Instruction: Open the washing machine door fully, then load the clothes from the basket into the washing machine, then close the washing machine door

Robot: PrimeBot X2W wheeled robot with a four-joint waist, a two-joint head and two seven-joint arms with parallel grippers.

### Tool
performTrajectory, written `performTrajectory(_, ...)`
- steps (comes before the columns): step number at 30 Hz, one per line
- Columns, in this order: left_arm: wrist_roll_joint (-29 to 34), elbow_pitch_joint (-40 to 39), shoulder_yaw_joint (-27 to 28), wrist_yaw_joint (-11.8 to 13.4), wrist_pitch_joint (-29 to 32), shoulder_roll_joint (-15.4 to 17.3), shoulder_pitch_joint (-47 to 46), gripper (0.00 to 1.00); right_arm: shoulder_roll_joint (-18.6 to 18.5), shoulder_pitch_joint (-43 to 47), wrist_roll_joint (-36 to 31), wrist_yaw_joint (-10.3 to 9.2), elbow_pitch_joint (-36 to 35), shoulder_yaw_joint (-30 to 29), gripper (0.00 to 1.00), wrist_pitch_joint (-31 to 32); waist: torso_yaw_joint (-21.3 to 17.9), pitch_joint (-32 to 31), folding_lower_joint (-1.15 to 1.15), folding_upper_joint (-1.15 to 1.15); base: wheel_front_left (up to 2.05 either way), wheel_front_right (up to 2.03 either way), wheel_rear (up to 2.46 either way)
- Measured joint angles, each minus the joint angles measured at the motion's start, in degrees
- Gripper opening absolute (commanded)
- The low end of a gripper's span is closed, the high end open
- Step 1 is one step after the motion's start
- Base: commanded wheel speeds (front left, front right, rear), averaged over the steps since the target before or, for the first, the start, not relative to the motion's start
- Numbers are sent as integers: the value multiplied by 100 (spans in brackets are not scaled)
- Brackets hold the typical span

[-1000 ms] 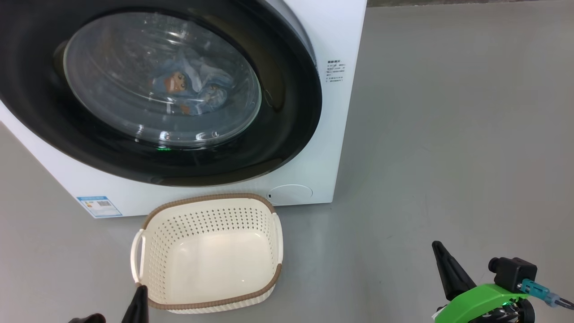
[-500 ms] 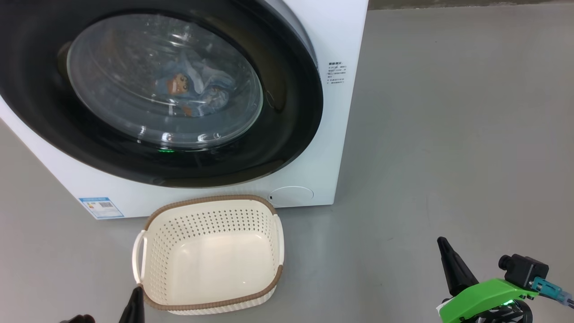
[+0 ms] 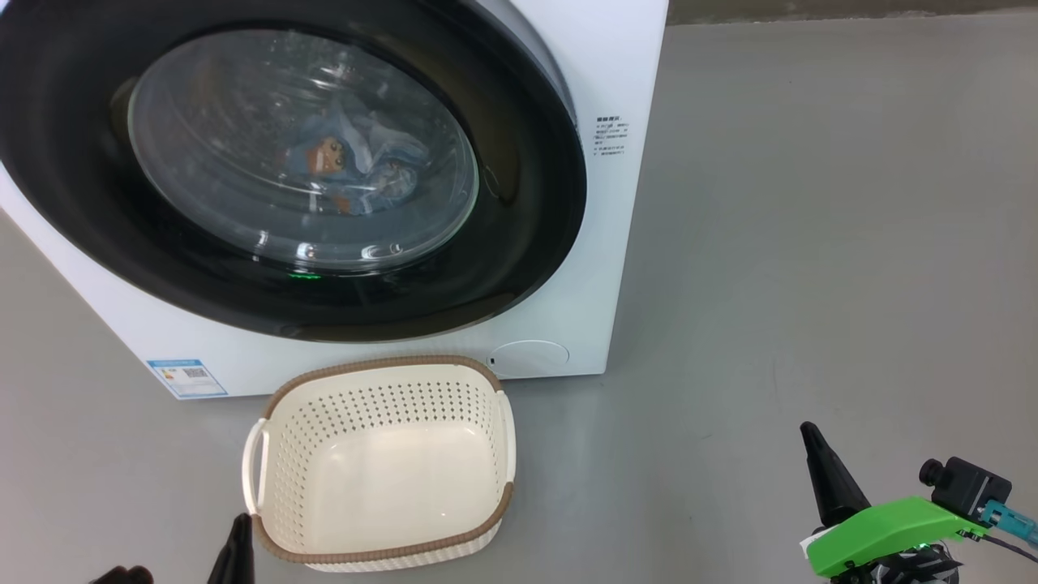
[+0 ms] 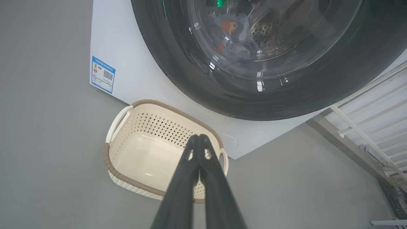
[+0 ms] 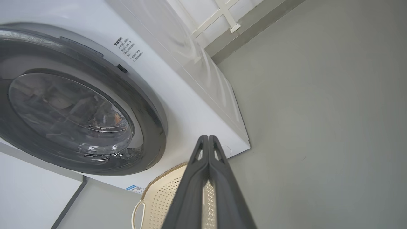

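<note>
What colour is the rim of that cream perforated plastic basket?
Brown woven-look rim; the head view shows it best.

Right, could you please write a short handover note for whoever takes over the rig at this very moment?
Left gripper: shut, empty, by the near left corner of the basket.
Right gripper: shut, empty, over the floor, right of the basket.
Basket: empty, on the floor in front of the washing machine.
Clothes: inside the machine, seen through the glass of the washing machine door, which lies closed against the front.
Done: clothes loaded, door closed, by the look of it.
Left: probably nothing; the latch cannot be judged, so check it.
</note>
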Motion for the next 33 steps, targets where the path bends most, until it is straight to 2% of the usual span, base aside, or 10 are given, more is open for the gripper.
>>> performTrajectory(33, -1901, -98, 247, 4, 539, -87, -197, 0, 169, 47, 1739, 0, -339, -393, 0, 558, 52, -118, 0, 0, 0, 0, 0)
